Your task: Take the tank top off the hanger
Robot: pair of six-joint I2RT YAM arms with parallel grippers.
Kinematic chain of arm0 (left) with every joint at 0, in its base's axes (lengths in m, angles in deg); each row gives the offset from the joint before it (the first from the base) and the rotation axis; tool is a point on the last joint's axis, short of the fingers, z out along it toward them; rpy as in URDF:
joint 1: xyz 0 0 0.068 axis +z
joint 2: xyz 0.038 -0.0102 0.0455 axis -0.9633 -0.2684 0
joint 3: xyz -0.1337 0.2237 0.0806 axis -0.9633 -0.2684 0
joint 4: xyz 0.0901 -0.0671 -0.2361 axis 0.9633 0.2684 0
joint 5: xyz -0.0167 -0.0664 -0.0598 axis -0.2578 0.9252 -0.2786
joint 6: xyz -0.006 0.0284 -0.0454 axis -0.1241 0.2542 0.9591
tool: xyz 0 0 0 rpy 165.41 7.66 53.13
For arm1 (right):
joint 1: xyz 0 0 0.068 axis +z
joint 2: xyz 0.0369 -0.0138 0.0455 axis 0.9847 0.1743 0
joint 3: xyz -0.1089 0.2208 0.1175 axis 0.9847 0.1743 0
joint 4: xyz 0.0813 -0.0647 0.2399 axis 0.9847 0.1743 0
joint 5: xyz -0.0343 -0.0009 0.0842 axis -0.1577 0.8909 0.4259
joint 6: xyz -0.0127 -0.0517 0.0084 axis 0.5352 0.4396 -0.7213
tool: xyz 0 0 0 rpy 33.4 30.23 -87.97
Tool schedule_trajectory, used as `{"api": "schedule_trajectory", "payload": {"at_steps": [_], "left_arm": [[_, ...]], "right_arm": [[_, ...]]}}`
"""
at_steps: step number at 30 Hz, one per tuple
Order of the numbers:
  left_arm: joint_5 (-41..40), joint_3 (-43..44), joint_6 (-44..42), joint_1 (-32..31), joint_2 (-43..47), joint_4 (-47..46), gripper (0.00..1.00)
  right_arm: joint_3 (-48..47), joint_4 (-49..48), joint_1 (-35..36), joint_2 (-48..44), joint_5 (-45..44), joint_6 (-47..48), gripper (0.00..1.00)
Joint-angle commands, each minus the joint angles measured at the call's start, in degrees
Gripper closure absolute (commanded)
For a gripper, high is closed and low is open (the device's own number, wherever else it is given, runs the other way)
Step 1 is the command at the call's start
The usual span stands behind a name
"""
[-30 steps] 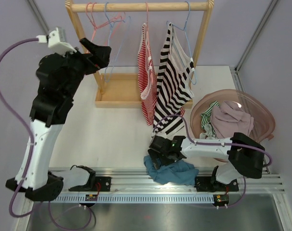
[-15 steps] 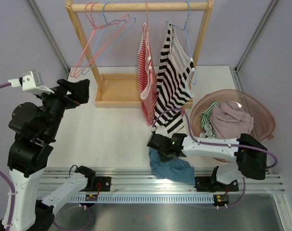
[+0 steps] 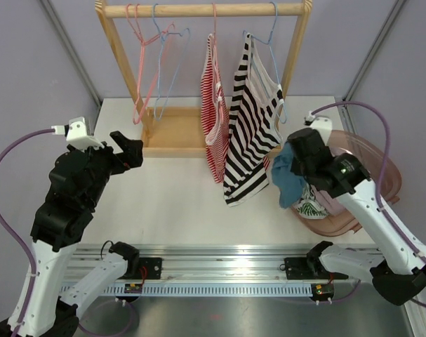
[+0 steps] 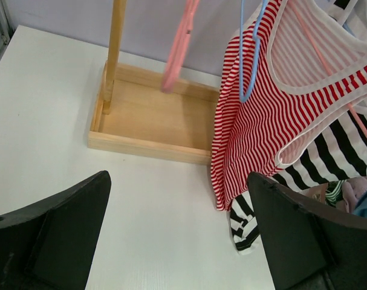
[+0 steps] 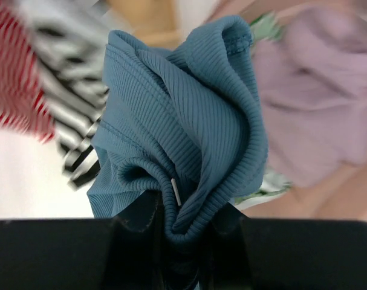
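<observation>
Tank top in blue ribbed cloth is off any hanger and bunched in your right gripper, over at the right of the scene. Starting from the left, your left gripper hovers above the white table with its fingers spread wide and nothing between them, near the left front corner of the rack's wooden base. Above it, bare pink and blue hangers hang from the wooden rail. Next along the rail you have a red-striped top, then a black-and-white striped top, each on its hanger. Just right of that hem, your right gripper is clamped on the blue tank top, which hangs in a wad at the left rim of the pink basket, where a lilac garment lies.
</observation>
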Motion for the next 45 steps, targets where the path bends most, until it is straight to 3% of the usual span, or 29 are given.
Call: {"api": "schedule_trajectory", "payload": {"at_steps": [1,4,8,9,11,12,15,16,23,24,27,31,36,45], "left_arm": [[2.4,0.0,-1.6,0.2,0.3,-2.0,0.01],[5.0,1.2,-2.1,0.2,-0.7,-2.5,0.01],[6.7,3.0,-2.0,0.2,-1.4,-3.3,0.01],[7.2,4.4,-1.7,0.2,-1.7,-3.5,0.01],[8.1,5.8,-1.8,0.2,-2.6,-4.2,0.01],[8.2,8.0,-1.8,0.2,-3.3,-4.2,0.01],[8.1,13.5,-2.1,0.2,-7.8,-1.9,0.01],[8.4,14.7,-2.1,0.2,-8.8,-1.8,0.01],[12.6,23.8,-1.6,-1.5,-17.4,-3.1,0.01],[12.1,25.2,-1.8,-3.4,-18.5,-3.0,0.01],[10.0,30.0,-2.3,-6.9,-23.5,-2.7,0.01],[6.0,37.2,-3.6,-11.6,-30.5,-3.1,0.01],[0.3,46.7,-7.2,-15.7,-39.1,-3.5,0.01],[-5.3,55.2,-11.4,-17.9,-53.6,-9.1,0.02]], "right_arm": [[-5.5,3.8,-8.8,0.1,-6.8,6.2,1.0],[-6.8,0.0,-22.8,2.6,-3.9,9.2,1.0],[-4.5,-6.5,-31.6,4.1,2.0,6.9,1.0],[-2.4,-8.2,-34.0,5.3,2.6,6.7,0.96],[-1.4,-9.9,-36.4,7.3,3.0,5.9,0.67],[-0.8,-9.9,-37.2,9.2,2.6,5.8,0.33],[-0.7,-9.4,-37.3,10.1,0.2,4.7,0.17],[-0.8,-9.7,-37.3,9.7,0.1,4.7,0.01],[-5.5,-8.3,-37.3,4.2,0.9,6.2,0.01],[-5.0,-9.0,-37.3,1.9,3.7,7.0,0.0],[-0.4,-14.7,-37.3,-4.9,25.7,8.5,0.0],[6.2,-21.4,-37.3,-12.2,40.0,5.4,0.01],[6.7,-19.0,-37.3,-14.0,46.8,4.8,0.01],[9.3,-16.8,-37.3,-20.4,51.9,4.3,0.0]]}}
